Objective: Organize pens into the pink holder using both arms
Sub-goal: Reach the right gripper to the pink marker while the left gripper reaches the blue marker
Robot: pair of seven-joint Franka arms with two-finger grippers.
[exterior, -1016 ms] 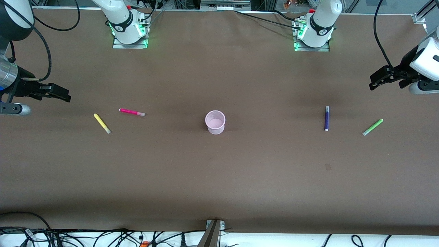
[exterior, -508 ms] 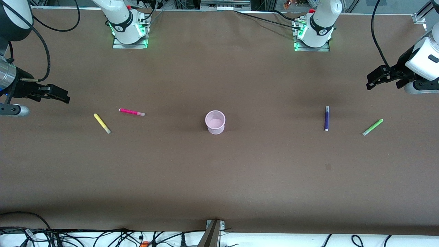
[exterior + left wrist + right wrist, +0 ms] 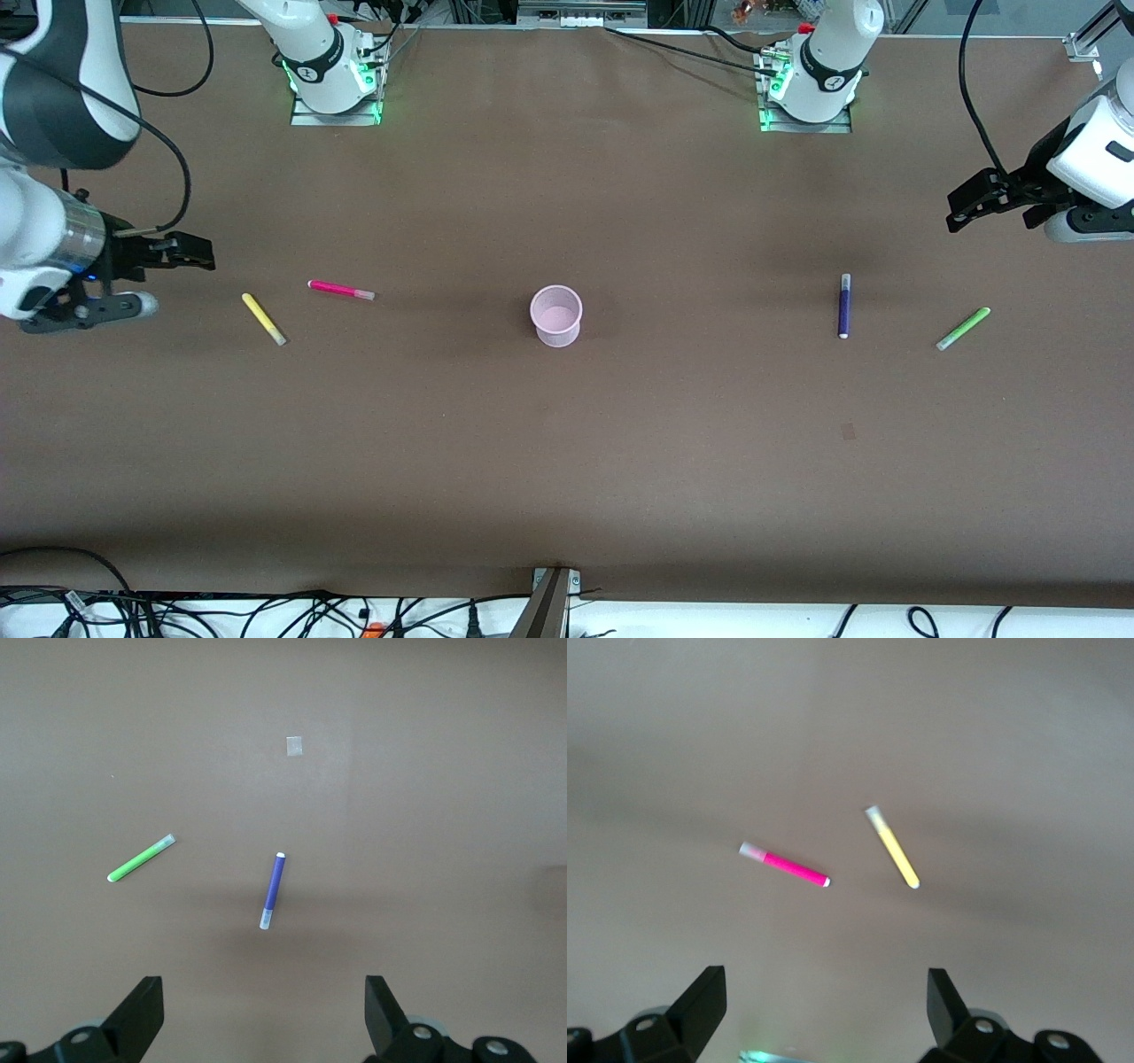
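Note:
The pink holder (image 3: 556, 315) stands upright at the table's middle. The magenta pen (image 3: 341, 290) and the yellow pen (image 3: 264, 319) lie toward the right arm's end; both also show in the right wrist view, magenta (image 3: 785, 865) and yellow (image 3: 892, 847). The dark purple pen (image 3: 843, 306) and the light green pen (image 3: 963, 329) lie toward the left arm's end, and show in the left wrist view, purple (image 3: 273, 890) and green (image 3: 140, 858). My right gripper (image 3: 197, 253) is open and empty, up in the air beside the yellow pen. My left gripper (image 3: 964, 206) is open and empty, up over the table's end.
The brown table (image 3: 567, 461) has a small pale tape patch (image 3: 848, 431) nearer the front camera than the purple pen. The arm bases (image 3: 335, 80) stand along the table edge farthest from the camera. Cables run along the nearest edge.
My right gripper has moved in toward the yellow and magenta pens. My left gripper has barely moved. The pens and holder have not moved.

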